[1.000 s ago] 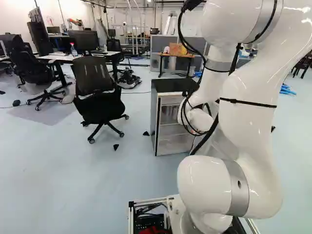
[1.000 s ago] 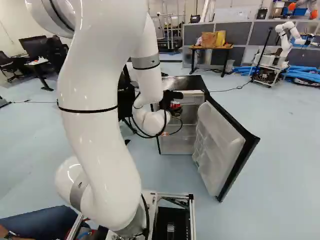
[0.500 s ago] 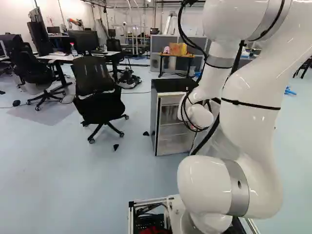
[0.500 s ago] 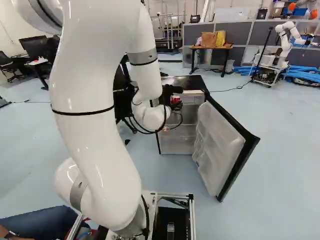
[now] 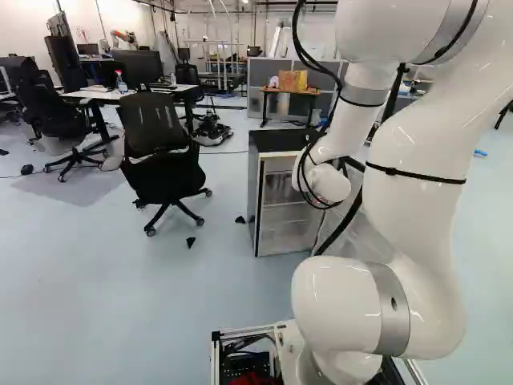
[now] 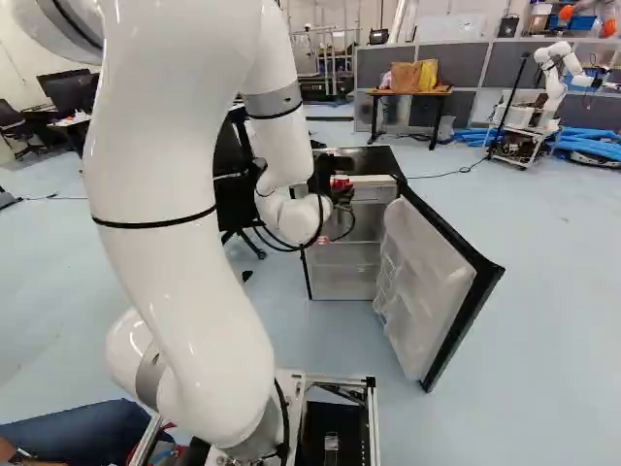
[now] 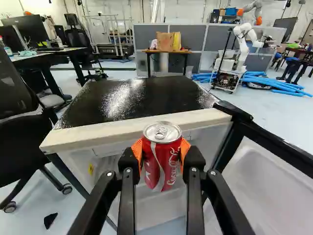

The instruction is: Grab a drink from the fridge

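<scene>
in the right base view the black gripper (image 6: 324, 177) is at the top front of the mini fridge (image 6: 345, 262), whose door (image 6: 427, 291) stands open. in the wrist view the fingers (image 7: 128, 160) are closed on a red soda can (image 7: 162, 164), orange pads (image 7: 185, 152) pressed to its two sides. the can is upright, its silver lid (image 7: 162, 131) facing up, before the fridge's pale top edge. a black office chair (image 5: 152, 128) stands beside the fridge.
</scene>
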